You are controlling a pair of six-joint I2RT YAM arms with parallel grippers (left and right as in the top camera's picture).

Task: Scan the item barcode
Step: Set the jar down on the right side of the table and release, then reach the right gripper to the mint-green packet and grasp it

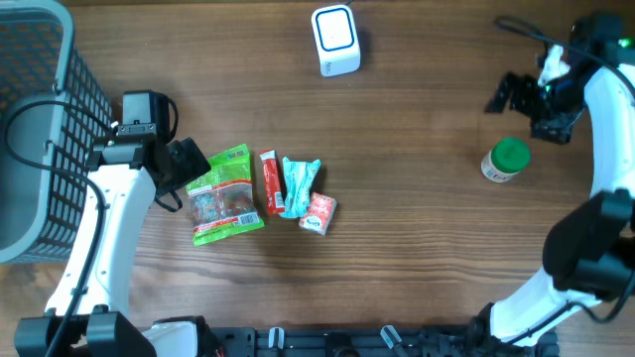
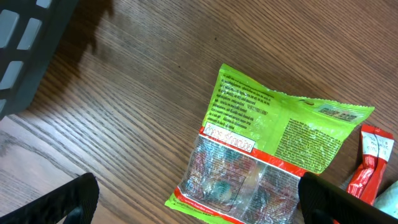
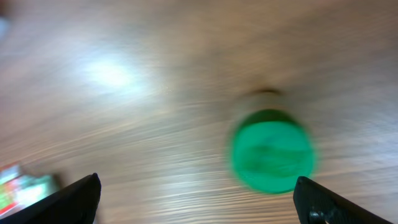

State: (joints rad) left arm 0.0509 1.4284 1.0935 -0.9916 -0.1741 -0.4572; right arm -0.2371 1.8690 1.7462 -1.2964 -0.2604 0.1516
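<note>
Left gripper (image 1: 190, 164) and right gripper (image 1: 506, 94) both spread, empty
Best pinch green snack bag (image 1: 226, 193) by an edge, keeping its printed side clear for far scanner (image 1: 335, 40)

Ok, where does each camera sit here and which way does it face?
Overhead: fixed above the table, looking straight down; both arms show, left gripper beside the green snack bag, right gripper near the green-lidded jar.
Left wrist: on the left arm, facing down at the bag; own fingertips in the bottom corners.
Right wrist: on the right arm, facing down at the jar, blurred; fingertips in the bottom corners.
Shared: overhead and left wrist both show the bag.
</note>
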